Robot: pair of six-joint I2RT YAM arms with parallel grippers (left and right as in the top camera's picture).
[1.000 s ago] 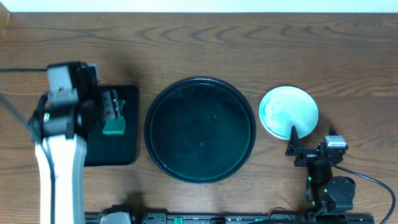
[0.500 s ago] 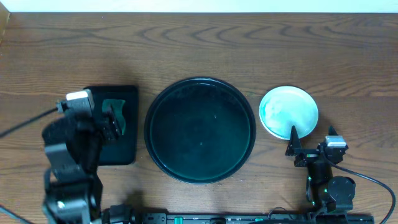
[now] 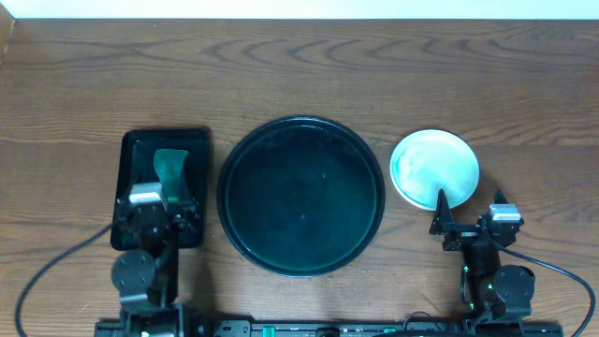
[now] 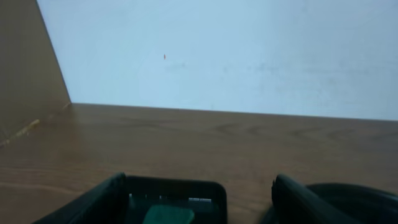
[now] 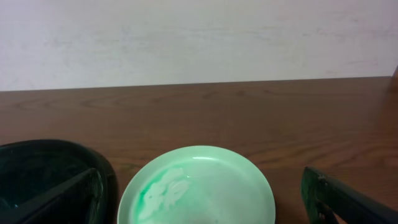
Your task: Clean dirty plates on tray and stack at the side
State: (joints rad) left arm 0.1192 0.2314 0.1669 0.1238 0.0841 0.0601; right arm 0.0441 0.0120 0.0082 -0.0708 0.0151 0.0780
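Note:
The large round black tray (image 3: 299,195) sits mid-table with nothing on it; its rim also shows in the right wrist view (image 5: 37,168) and the left wrist view (image 4: 354,199). A pale turquoise plate (image 3: 434,168) with faint light smears lies on the table right of the tray, and shows in the right wrist view (image 5: 199,186). I cannot tell whether other plates lie under it. My right gripper (image 3: 468,213) is open and empty just in front of the plate, as the right wrist view (image 5: 205,214) shows. My left gripper (image 3: 157,208) is open and empty, as the left wrist view (image 4: 199,211) shows.
A small rectangular black tray (image 3: 131,154) lies left of the round tray with a green cloth (image 3: 171,168) on it. Both show in the left wrist view: the tray (image 4: 174,190) and the cloth (image 4: 168,216). A pale wall stands behind the table.
My left arm has pulled back to over the front part of the rectangular tray. The green cloth now lies uncovered on that tray. The right arm has not moved.

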